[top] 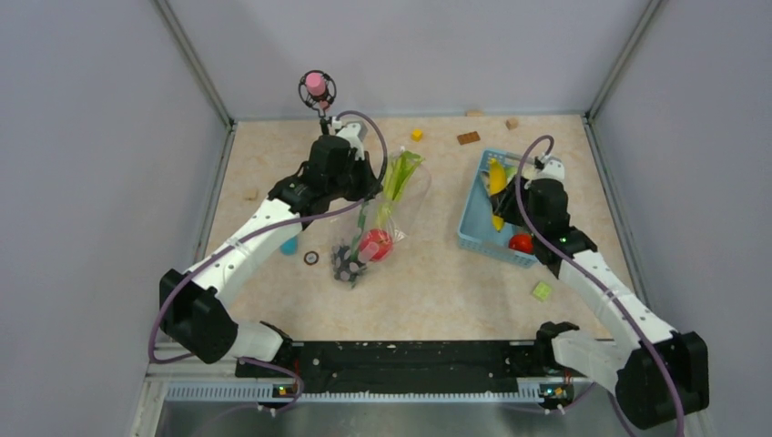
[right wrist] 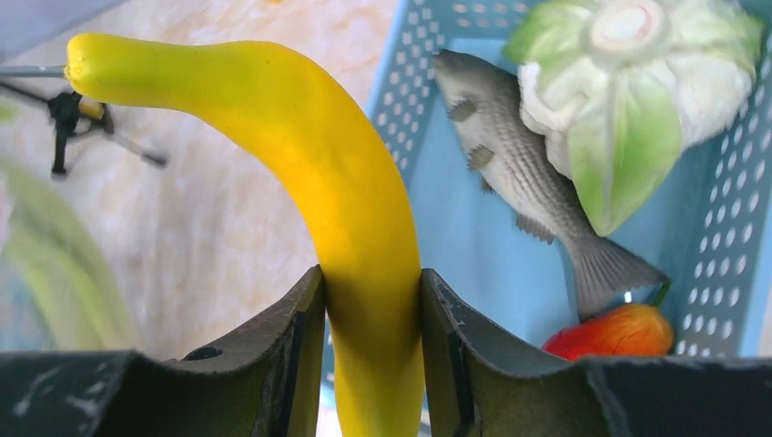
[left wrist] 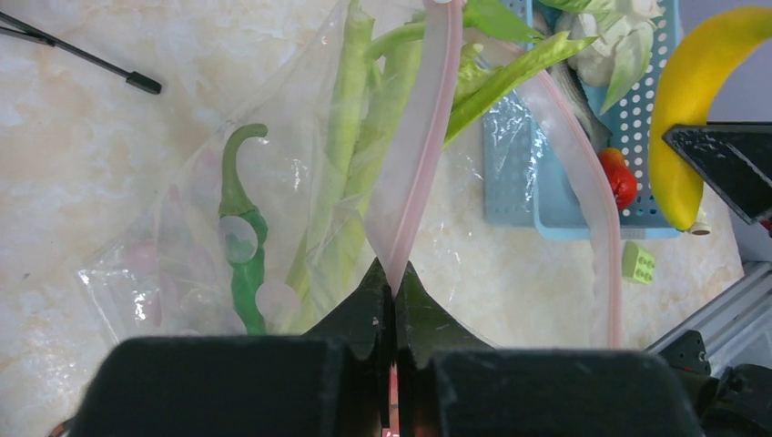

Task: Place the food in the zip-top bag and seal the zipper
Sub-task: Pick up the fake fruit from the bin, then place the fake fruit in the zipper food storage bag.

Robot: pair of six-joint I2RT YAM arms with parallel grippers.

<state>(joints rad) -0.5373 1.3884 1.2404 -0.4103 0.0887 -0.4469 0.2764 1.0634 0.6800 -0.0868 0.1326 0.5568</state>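
We find the clear bag (top: 387,211) lying left of centre on the tabletop (top: 437,291), its long axis running from the far edge toward the near edge. The left pincer (left wrist: 393,282) is pressed together on the pink zipper (left wrist: 419,155), pinching the strip at one point so that it rises in a fold from the fingertips. Through the plastic we see the leafy stalks (left wrist: 350,155) and a green pod (left wrist: 238,264) inside the bag; the top view adds a red fruit (top: 375,244) at the bag's near end. A dark grape bunch (top: 348,266) lies at that near corner; we cannot tell whether it is inside. The blue basket (top: 473,218) stands near the right edge, in the far half. The right pincer (right wrist: 371,300) is closed on the banana (right wrist: 346,182), fingers touching both of its sides, over the basket's left wall. In the basket lie a cauliflower (right wrist: 628,82), a toy fish (right wrist: 519,164) and a second red fruit (right wrist: 619,330). A green block (top: 543,290) sits just beyond the basket's near side.
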